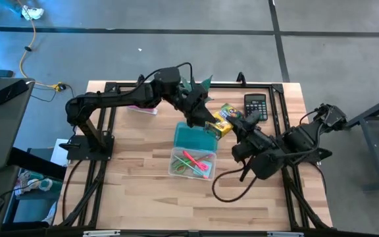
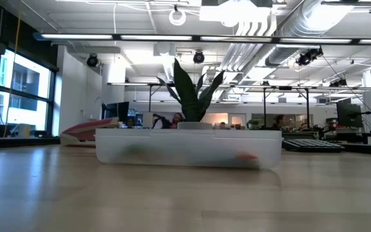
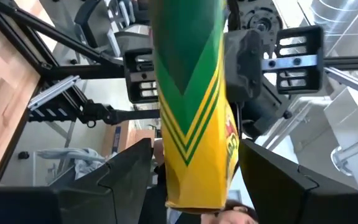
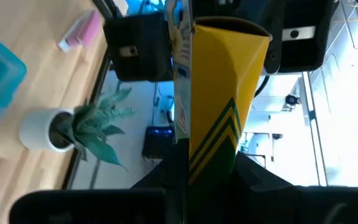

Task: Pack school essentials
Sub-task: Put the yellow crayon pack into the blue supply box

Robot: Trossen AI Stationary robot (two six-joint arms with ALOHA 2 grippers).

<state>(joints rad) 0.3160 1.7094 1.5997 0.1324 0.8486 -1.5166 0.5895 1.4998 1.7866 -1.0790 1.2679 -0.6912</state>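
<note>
The yellow-green block [image 1: 221, 120] is a yellow box with green stripes, held in the air by my right gripper alone just beyond the container's far right corner. My left gripper [image 1: 203, 119] [image 3: 194, 180] comes from the left and is part open around one end. My right gripper [image 1: 239, 125] [image 4: 207, 186] comes from the right and is shut on the other end. The clear container [image 1: 193, 153] [image 2: 189, 147] stands on the table with a teal lid [image 1: 195, 137] across its far part. Pink-red and green pens [image 1: 197, 162] lie inside it. My left gripper has the box's end nearest it [image 3: 197, 168] between both open fingers, one on each broad side, reaching level from the table's left. The box is lifted clear of the table. My right gripper pinches the opposite end [image 4: 213, 143] between its two fingers, coming level from the table's right, across the box's length. The box lies slantwise across the line from one gripper to the other.
A black calculator [image 1: 256, 105] [image 2: 314, 145] lies at the far right. A pale-pink bar [image 1: 143, 109] [image 4: 79, 31] lies far left of centre. A small potted plant [image 1: 199, 85] [image 4: 73, 127] stands at the far edge. Bare wood lies near the front edge.
</note>
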